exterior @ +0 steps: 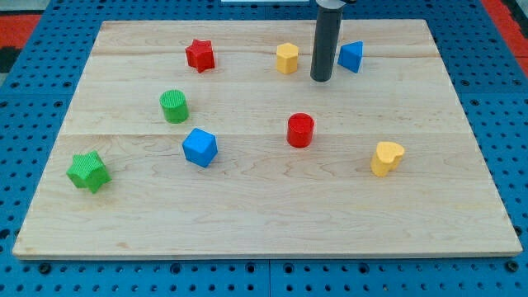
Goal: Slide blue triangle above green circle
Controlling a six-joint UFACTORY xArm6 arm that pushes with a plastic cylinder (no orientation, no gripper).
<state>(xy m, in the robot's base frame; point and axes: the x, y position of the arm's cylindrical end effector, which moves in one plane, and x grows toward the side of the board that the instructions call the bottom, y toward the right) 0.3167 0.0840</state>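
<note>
The blue triangle (351, 56) lies near the view's top, right of centre. The green circle (174, 106) stands at the view's left, far from the triangle. My tip (321, 79) rests on the board just left of and slightly below the blue triangle, between it and the yellow hexagon (286, 58). A small gap shows between the rod and the triangle.
A red star (200, 55) sits at the top, above and right of the green circle. A blue cube (199, 147) lies below the circle. A red cylinder (300, 130), a yellow heart (386, 157) and a green star (87, 171) lie lower on the wooden board (264, 214).
</note>
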